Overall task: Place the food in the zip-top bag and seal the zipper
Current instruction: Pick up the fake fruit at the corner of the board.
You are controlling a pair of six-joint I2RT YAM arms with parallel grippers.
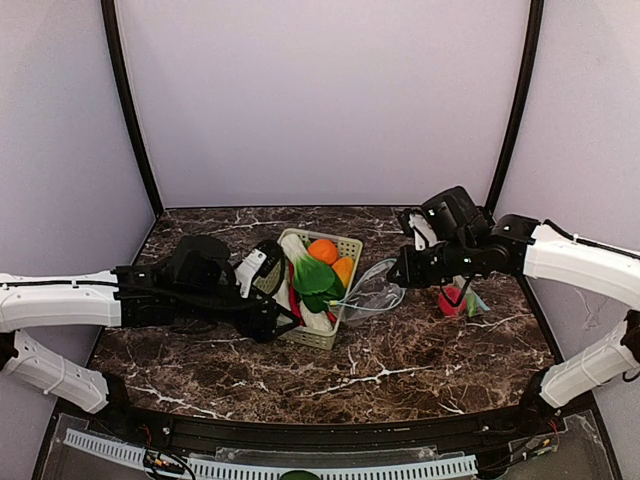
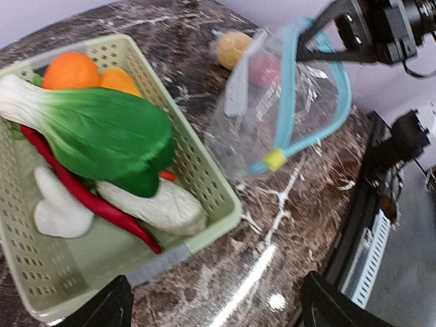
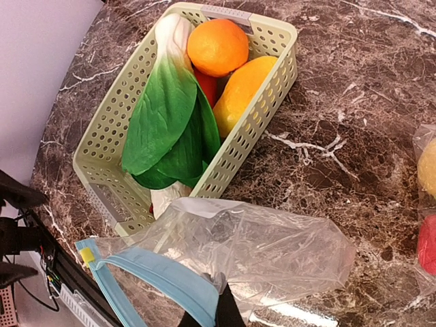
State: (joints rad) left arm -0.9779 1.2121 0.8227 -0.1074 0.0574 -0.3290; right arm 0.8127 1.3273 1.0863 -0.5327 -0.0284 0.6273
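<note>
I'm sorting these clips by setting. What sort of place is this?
Probably a robot test booth, not a kitchen: plain walls box in a marble-look table, two white robot arms reach over it, and the basket holds toy food.

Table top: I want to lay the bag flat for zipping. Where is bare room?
Bare table: the strip between the basket and the near edge, and the strip behind the basket to the far edge. Crowded: basket to zip-top bag to the red food on the right.
</note>
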